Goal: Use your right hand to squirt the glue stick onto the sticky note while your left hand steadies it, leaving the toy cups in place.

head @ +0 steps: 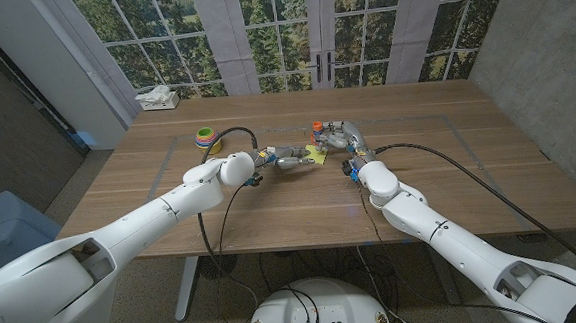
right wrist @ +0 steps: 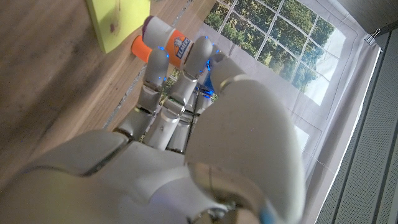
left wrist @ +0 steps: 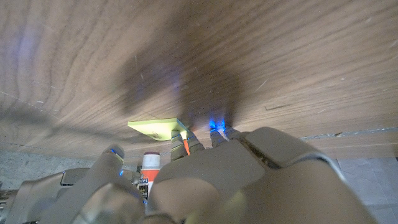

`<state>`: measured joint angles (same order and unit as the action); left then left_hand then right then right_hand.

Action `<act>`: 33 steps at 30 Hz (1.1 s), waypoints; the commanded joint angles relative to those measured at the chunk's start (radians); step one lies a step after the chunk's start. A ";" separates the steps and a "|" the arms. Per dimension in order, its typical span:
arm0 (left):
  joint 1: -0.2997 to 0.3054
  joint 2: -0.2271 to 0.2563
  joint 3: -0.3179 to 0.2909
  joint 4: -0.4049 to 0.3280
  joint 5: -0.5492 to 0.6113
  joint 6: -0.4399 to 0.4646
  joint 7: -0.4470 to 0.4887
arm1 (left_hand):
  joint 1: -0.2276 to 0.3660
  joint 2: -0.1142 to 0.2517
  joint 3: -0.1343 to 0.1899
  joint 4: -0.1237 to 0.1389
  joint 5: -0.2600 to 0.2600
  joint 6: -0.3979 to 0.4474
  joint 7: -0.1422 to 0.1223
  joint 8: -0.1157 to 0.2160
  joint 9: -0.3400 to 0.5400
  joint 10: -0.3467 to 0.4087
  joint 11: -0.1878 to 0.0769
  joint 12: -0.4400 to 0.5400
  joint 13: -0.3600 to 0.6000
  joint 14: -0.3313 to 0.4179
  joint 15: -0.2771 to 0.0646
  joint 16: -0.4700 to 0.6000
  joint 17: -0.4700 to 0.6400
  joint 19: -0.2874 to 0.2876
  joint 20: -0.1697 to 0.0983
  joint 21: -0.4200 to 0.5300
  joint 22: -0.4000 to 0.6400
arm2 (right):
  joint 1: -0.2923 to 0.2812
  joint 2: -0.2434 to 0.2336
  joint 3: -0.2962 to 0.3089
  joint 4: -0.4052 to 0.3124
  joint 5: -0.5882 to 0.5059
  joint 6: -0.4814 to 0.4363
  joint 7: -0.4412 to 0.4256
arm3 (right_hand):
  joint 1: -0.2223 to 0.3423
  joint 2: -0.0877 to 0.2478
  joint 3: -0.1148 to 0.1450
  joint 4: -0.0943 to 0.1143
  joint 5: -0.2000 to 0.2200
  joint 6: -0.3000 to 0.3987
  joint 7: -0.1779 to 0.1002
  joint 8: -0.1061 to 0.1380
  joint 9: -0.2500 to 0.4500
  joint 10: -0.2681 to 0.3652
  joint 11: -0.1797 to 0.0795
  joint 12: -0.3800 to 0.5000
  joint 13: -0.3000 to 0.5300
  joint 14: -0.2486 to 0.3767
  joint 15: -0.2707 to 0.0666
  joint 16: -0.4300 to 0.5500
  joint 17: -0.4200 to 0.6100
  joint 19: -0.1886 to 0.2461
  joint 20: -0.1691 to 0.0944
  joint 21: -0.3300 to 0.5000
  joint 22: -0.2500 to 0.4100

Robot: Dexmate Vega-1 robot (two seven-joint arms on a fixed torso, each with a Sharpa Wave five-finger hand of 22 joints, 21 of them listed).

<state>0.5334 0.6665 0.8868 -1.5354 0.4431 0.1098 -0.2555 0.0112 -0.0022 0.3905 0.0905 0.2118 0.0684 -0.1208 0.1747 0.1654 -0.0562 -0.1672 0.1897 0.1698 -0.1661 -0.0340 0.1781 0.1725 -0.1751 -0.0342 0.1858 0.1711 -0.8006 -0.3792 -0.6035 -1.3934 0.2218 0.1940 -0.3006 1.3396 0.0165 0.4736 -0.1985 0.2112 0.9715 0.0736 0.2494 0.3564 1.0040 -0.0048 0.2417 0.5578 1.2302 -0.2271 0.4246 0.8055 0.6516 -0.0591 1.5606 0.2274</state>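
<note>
Both hands meet at the middle of the table (head: 439, 172), so the gluing step looks to be in hand rather than the reach. Farther from the robot, the right hand (head: 349, 150) curls around the glue stick (right wrist: 163, 38), a white tube with an orange end, its fingers (right wrist: 163, 62) wrapped on the barrel; the right wrist view shows that end close beside the corner of the yellow sticky note (right wrist: 115, 22), though whether it touches the paper I cannot tell. The left hand (head: 284, 159) reaches in from the other side with its fingertips (left wrist: 180, 138) at the note's edge, seemingly pressing it down; it grasps nothing that I can see, and its fingers look open.

Next, I judge, the tip must be brought squarely over the note and squeezed or rubbed while the left hand keeps the paper from sliding.

Farther off to the left, the stacked toy cups (head: 205, 137) stand well apart from both hands. Much of the note hides under the fingers in the head view, and the glue stick's tip is too small there to read.
</note>
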 commanded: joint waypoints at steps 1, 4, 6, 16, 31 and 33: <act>0.006 0.003 -0.006 -0.006 0.000 0.004 0.009 | 0.008 0.005 -0.001 -0.003 0.006 0.014 -0.001 0.009 0.005 0.010 -0.005 0.005 0.004 -0.084 -0.015 0.006 0.000 -0.229 -0.004 0.004 0.001 | -0.006 0.004 0.009 0.006 -0.005 0.025 -0.007 | 0.005 0.050 0.031 0.025 0.007 0.024 -0.001 0.005 -0.002 0.039 -0.001 0.003 0.193 0.000 -0.005 -0.003 0.005 0.015 -0.146 0.000 -0.003; 0.006 0.004 -0.006 -0.008 0.006 0.002 0.017 | 0.008 0.005 -0.001 -0.003 0.005 0.014 -0.001 0.009 0.005 0.009 -0.001 0.005 0.004 -0.083 -0.014 0.006 0.000 -0.229 -0.004 0.004 0.001 | -0.006 0.004 0.010 0.008 -0.006 0.026 -0.007 | 0.004 0.051 0.031 0.026 0.008 0.025 0.001 0.002 -0.004 0.040 -0.002 0.002 0.193 0.003 -0.004 -0.005 0.002 0.016 -0.147 -0.001 -0.007; 0.007 0.003 -0.008 -0.005 0.000 -0.001 0.016 | 0.008 0.006 -0.002 -0.004 0.005 0.010 -0.002 0.007 0.005 0.008 0.004 0.004 0.004 -0.084 -0.014 0.006 0.000 -0.229 -0.005 0.004 0.001 | -0.007 0.007 0.012 0.010 -0.004 0.028 -0.010 | 0.004 0.050 0.031 0.026 0.009 0.026 0.001 0.001 -0.004 0.041 -0.002 0.003 0.194 0.003 -0.004 -0.006 0.002 0.016 -0.147 -0.002 -0.008; 0.036 0.006 -0.038 -0.011 -0.009 -0.025 0.100 | 0.009 0.012 -0.004 -0.009 0.005 -0.027 -0.030 -0.001 0.005 -0.027 0.047 -0.006 0.005 -0.083 -0.002 0.006 0.000 -0.233 -0.003 0.003 0.002 | -0.007 0.014 0.018 0.020 -0.008 0.039 -0.023 | 0.001 0.033 0.022 0.025 0.011 0.061 -0.016 0.006 -0.011 0.067 -0.024 0.013 0.201 0.026 -0.006 0.000 0.006 0.029 -0.145 0.000 -0.016; 0.093 -0.004 -0.103 0.018 -0.105 -0.123 0.219 | 0.013 0.036 -0.003 -0.023 0.003 -0.216 -0.080 -0.010 0.007 -0.170 0.063 -0.018 0.008 -0.137 -0.001 -0.006 0.002 -0.256 -0.003 0.000 0.002 | -0.016 0.012 0.027 0.001 -0.019 0.033 -0.050 | 0.002 0.002 0.009 0.022 -0.003 0.127 -0.039 0.018 -0.024 0.134 -0.045 0.029 0.208 0.083 -0.005 0.009 -0.001 0.053 -0.143 -0.005 -0.030; 0.098 -0.006 -0.111 0.024 -0.127 -0.137 0.221 | 0.012 0.039 -0.004 -0.024 0.003 -0.240 -0.086 -0.010 0.007 -0.190 0.065 -0.017 0.008 -0.155 -0.001 -0.007 0.003 -0.263 -0.002 -0.001 0.003 | -0.017 0.011 0.027 -0.001 -0.022 0.038 -0.053 | 0.002 0.001 0.009 0.022 -0.005 0.129 -0.039 0.018 -0.025 0.137 -0.047 0.029 0.208 0.085 -0.005 0.008 -0.003 0.055 -0.142 -0.006 -0.032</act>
<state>0.6002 0.6678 0.8154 -1.5321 0.3888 0.0370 -0.0912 0.0240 0.0216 0.3842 0.0717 0.2118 -0.1465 -0.1982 0.1616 0.1703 -0.1686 -0.1052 0.1732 0.1749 -0.1661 -0.0340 0.1733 0.1727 -0.1746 -0.0341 0.1862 0.1721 -0.8111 -0.3657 -0.5821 -1.3793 0.2086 0.2314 -0.3373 1.3396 0.0165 0.4666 -0.1915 0.2093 1.0278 0.0388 0.2594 0.3289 1.0043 -0.0049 0.2476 0.5585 1.3050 -0.2321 0.4286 0.8005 0.6984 -0.0696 1.5565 0.1951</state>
